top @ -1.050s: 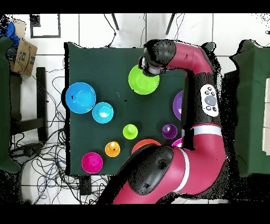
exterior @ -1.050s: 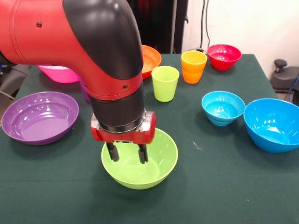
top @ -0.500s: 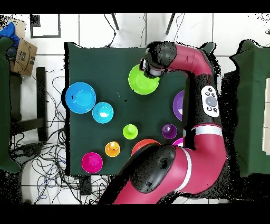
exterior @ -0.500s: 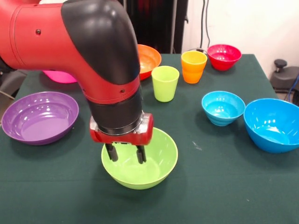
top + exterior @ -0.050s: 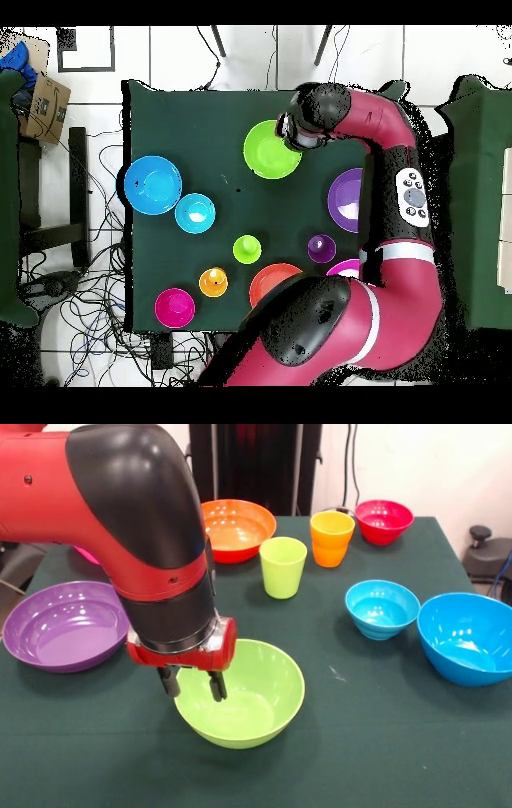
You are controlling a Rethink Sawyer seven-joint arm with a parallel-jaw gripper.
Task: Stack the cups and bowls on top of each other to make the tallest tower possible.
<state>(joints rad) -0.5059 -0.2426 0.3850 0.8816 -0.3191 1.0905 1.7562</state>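
Observation:
My gripper (image 5: pixel 193 686) is open and low at the left rim of the lime green bowl (image 5: pixel 250 701). One finger (image 5: pixel 216 686) hangs inside the bowl and the other is at or just outside the rim. Overhead, the gripper (image 5: pixel 297 135) sits at the right edge of that bowl (image 5: pixel 268 150). The lime green cup (image 5: pixel 282 566) and orange cup (image 5: pixel 331 538) stand upright behind. The arm hides the purple cup in the front view, but it shows overhead (image 5: pixel 321 248). Nothing is stacked.
Around the table stand the orange bowl (image 5: pixel 236 524), red bowl (image 5: pixel 384 520), small light blue bowl (image 5: pixel 382 608), big blue bowl (image 5: pixel 468 636) and shallow purple bowl (image 5: pixel 60 624). The pink bowl (image 5: pixel 346 268) is mostly hidden by the arm.
The arm has shifted left in the front view, carrying the gripper from over the green bowl's middle to its left rim. The orange bowl is uncovered. No object moved.

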